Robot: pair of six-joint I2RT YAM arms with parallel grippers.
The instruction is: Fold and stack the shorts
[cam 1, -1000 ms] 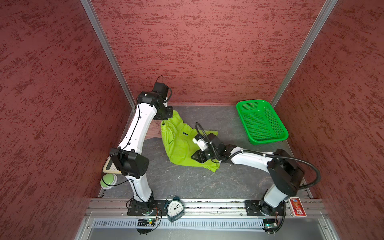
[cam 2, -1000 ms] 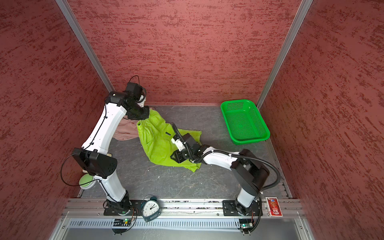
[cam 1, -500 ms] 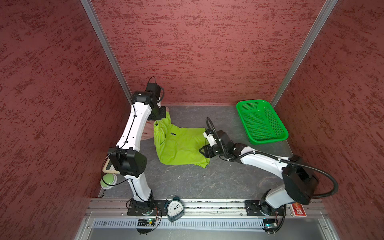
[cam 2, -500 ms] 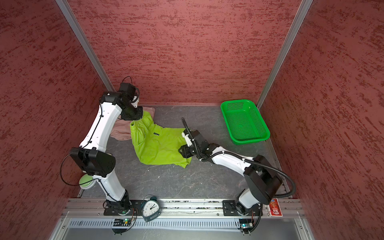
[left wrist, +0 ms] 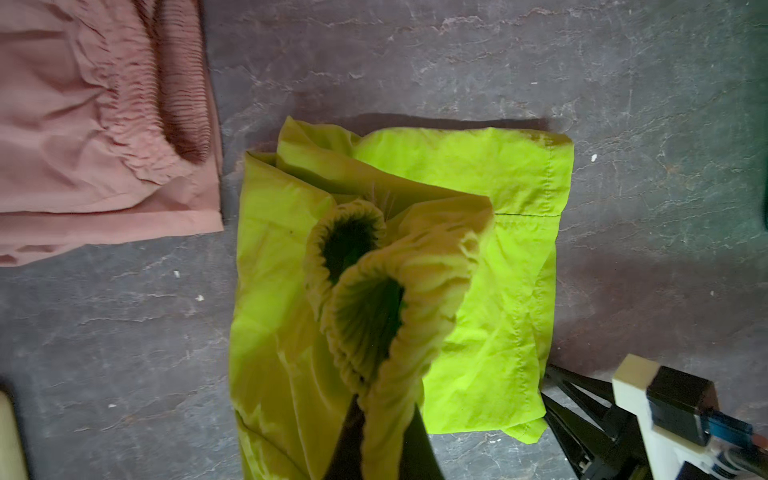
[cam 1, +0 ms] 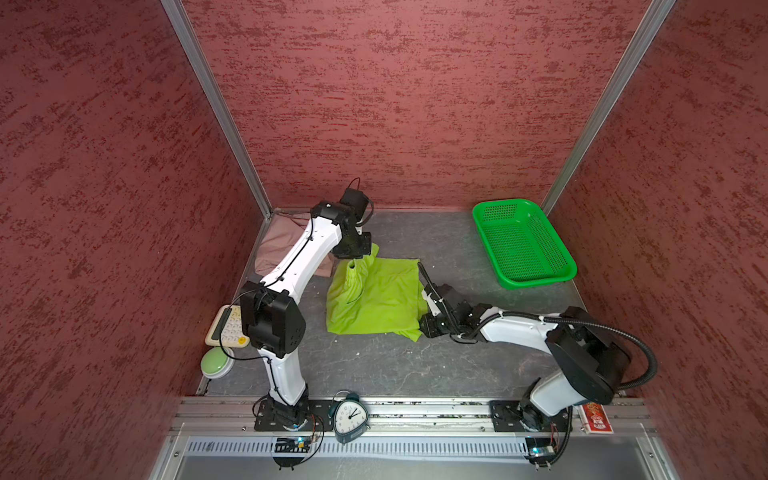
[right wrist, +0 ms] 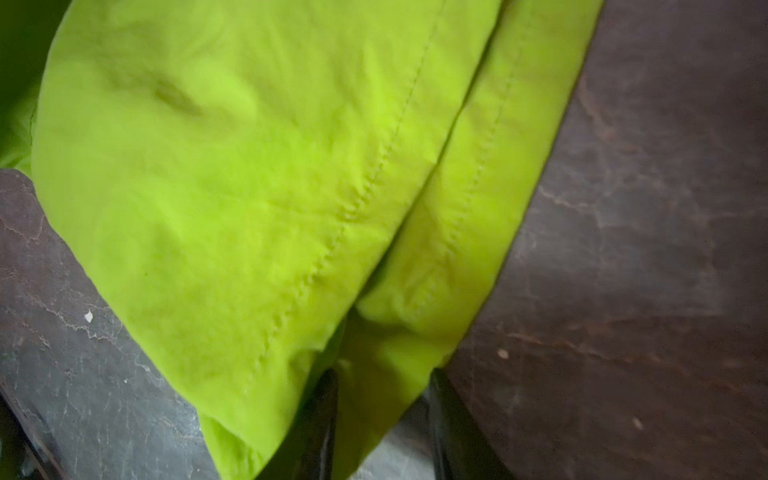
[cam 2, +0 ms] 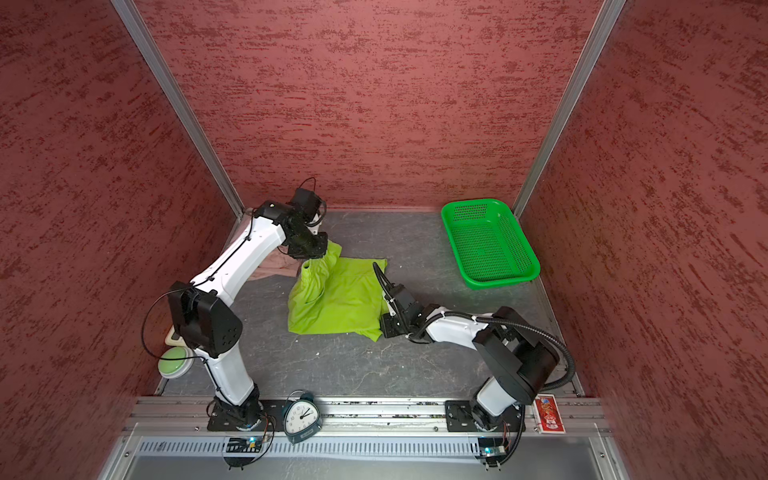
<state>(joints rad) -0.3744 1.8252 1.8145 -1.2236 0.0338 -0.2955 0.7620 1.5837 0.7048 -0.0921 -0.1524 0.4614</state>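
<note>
Lime green shorts (cam 1: 376, 301), centre frame: gathered waistband pinched in left gripper (left wrist: 384, 417); hem lies between right gripper (right wrist: 382, 384) jaws, grip indeterminate. Pink shorts (cam 1: 276, 245), upper left, partly hidden behind left arm (cam 1: 305, 257).

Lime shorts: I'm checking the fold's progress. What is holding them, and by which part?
The left gripper pinches the lime shorts by their gathered waistband. The right gripper has a hem edge between its fingers; whether clamped cannot be told.

pink shorts (cam 1: 276, 245): partly behind left arm (cam 1: 303, 257) | lime shorts (right wrist: 249, 166): right tool (right wrist: 382, 386) grip blurred
</note>
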